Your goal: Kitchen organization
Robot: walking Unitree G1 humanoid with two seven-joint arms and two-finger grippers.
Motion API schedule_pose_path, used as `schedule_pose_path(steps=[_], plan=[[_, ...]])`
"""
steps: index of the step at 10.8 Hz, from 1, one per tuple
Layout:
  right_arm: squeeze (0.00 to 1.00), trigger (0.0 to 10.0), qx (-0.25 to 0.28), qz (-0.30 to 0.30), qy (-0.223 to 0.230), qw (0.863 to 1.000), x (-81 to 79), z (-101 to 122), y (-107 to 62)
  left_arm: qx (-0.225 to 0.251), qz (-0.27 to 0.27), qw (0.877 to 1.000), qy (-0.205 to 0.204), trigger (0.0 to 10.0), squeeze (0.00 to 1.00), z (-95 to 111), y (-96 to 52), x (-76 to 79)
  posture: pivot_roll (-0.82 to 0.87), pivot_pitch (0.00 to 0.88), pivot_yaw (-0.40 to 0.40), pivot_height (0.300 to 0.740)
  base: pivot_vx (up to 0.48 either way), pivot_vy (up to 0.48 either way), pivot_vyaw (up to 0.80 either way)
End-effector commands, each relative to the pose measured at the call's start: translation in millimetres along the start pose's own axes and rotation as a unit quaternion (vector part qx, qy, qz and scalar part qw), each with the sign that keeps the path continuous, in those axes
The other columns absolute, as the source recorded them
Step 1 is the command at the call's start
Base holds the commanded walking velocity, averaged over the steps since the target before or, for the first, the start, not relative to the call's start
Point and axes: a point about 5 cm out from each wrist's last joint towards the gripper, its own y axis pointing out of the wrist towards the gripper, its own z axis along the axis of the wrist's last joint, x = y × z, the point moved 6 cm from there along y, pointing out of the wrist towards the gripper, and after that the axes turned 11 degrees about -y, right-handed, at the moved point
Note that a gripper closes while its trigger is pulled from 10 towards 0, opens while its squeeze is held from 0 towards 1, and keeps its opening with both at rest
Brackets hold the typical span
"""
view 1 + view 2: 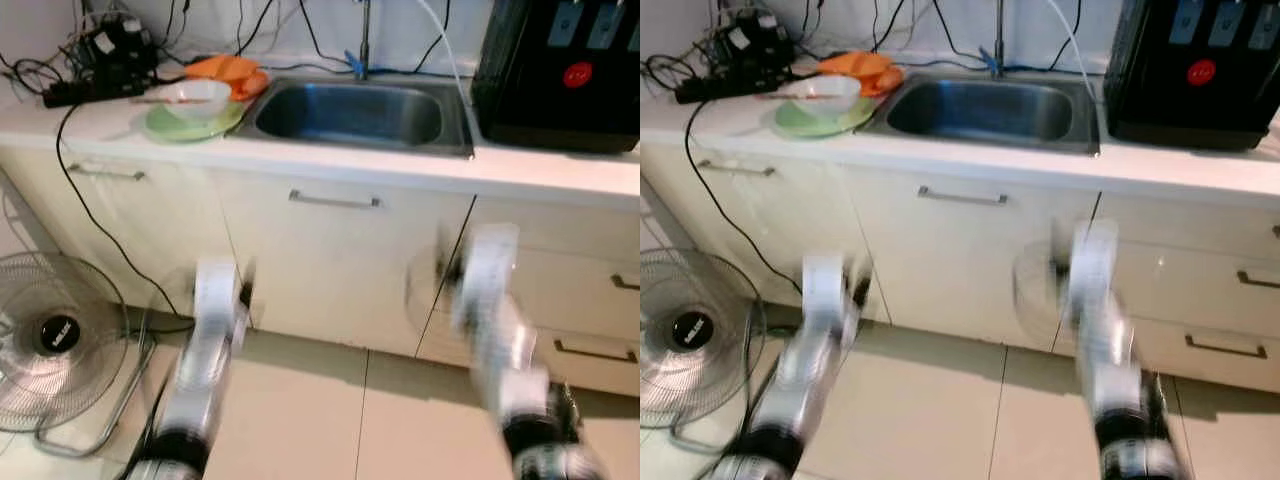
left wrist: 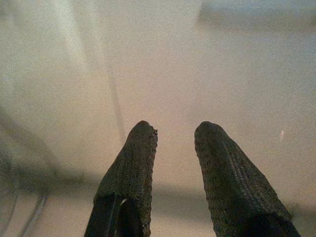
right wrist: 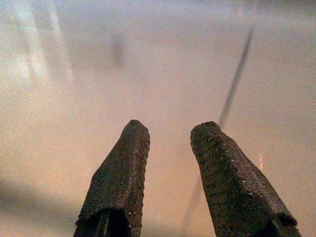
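Hanging blurred before the sink (image 1: 350, 115) — left end effector (image 2: 173, 143), right end effector (image 3: 168, 143), both parted, empty.

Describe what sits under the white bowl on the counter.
The white bowl rests on a green plate beside the sink. The plate's middle is covered by the bowl, so anything there cannot be seen.

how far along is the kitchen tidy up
Nothing looks done: the white bowl sits on the green plate beside the sink, orange dish behind. Nothing in hand: left pincer and right pincer are open and empty above the floor. All the sorting remains.
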Motion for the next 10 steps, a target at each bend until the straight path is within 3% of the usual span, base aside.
schedule_pose_path(steps=[1,2,3,4,5,6,7,10], plan=[[0.00,10.0,-0.007,0.016,-0.003,1.000,-7.8,-1.4,2.6,-0.006,0.001,1.000,-0.001,10.0,0.00,-2.4,1.1,-1.2,0.02,0.000,0.045,0.740,0.000,0.000,0.00],[0.00,10.0,-0.090,0.045,0.002,0.995,-25.2,-49.1,-13.8,-0.077,0.024,0.997,0.005,10.0,0.00,-44.6,-14.2,-18.8,0.02,0.000,0.049,0.740,0.000,0.000,0.00],[0.00,10.0,-0.145,0.064,0.007,0.987,-36.4,-79.6,-29.0,-0.129,0.041,0.991,0.007,10.0,0.00,-74.7,-29.2,-30.3,0.02,0.000,0.049,0.740,0.000,0.000,0.00],[0.00,10.0,-0.172,0.075,0.006,0.982,-41.7,-94.8,-38.6,-0.156,0.048,0.987,0.011,10.0,0.00,-89.9,-38.4,-35.7,0.03,0.000,0.047,0.740,0.000,0.000,0.00],[0.00,10.0,-0.254,0.087,0.002,0.963,-48.1,-140.0,-74.4,-0.220,0.085,0.972,0.013,10.0,0.00,-122.9,-63.0,-52.3,0.03,0.000,0.048,0.740,0.000,0.000,0.00],[0.00,10.0,-0.271,0.088,0.002,0.958,-48.5,-150.0,-84.0,-0.236,0.094,0.967,0.005,10.0,0.00,-132.2,-72.2,-57.2,0.03,0.000,0.050,0.740,0.000,0.000,0.00],[0.00,10.0,-0.315,0.066,0.025,0.947,-41.2,-172.3,-106.4,-0.268,0.106,0.958,0.001,10.0,0.00,-150.2,-93.2,-68.3,0.04,0.000,0.051,0.740,0.000,0.000,0.00],[0.00,10.0,-0.327,0.059,0.029,0.943,-36.9,-179.1,-113.5,-0.277,0.112,0.954,0.007,10.0,0.00,-155.8,-101.0,-74.5,0.03,0.000,0.055,0.740,0.000,0.000,0.00]])
